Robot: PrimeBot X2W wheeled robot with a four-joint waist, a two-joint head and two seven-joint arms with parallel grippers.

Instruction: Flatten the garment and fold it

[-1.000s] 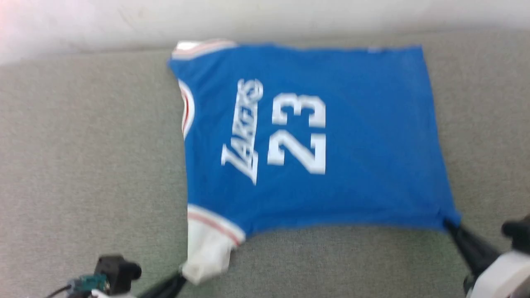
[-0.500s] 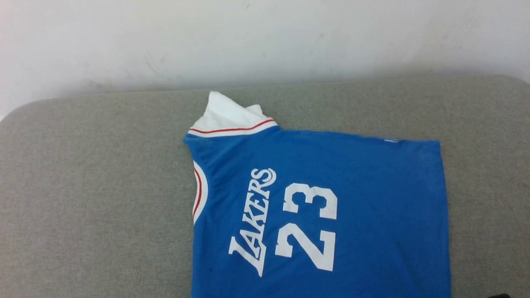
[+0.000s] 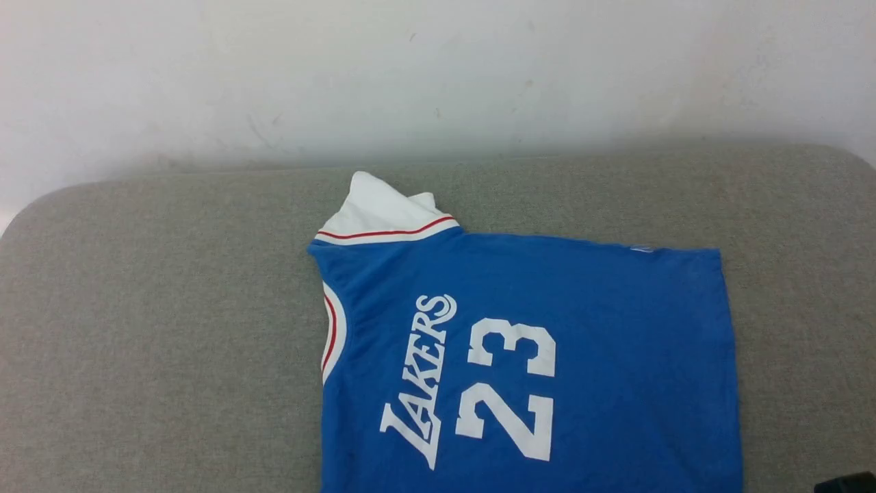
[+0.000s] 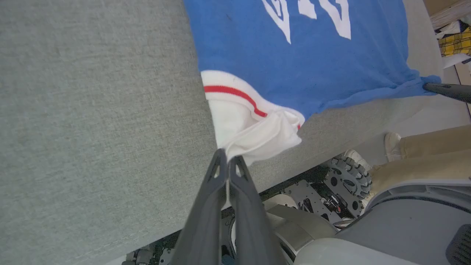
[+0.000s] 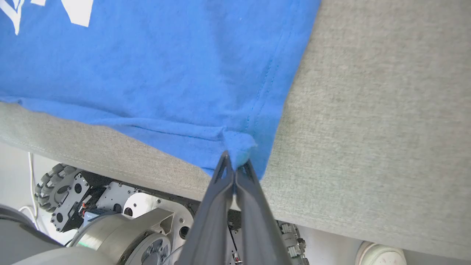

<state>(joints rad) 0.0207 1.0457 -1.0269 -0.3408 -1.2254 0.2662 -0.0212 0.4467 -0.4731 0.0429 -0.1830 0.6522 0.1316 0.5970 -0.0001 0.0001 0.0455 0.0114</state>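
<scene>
My left gripper (image 4: 227,156) pinches the garment's (image 4: 312,66) white sleeve, my right gripper (image 5: 235,165) its blue corner, beside the surface (image 4: 92,110) edge; open surface at frame left.

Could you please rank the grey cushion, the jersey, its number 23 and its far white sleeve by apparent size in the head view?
1. grey cushion
2. jersey, cut off at the bottom
3. number 23
4. far white sleeve
</scene>
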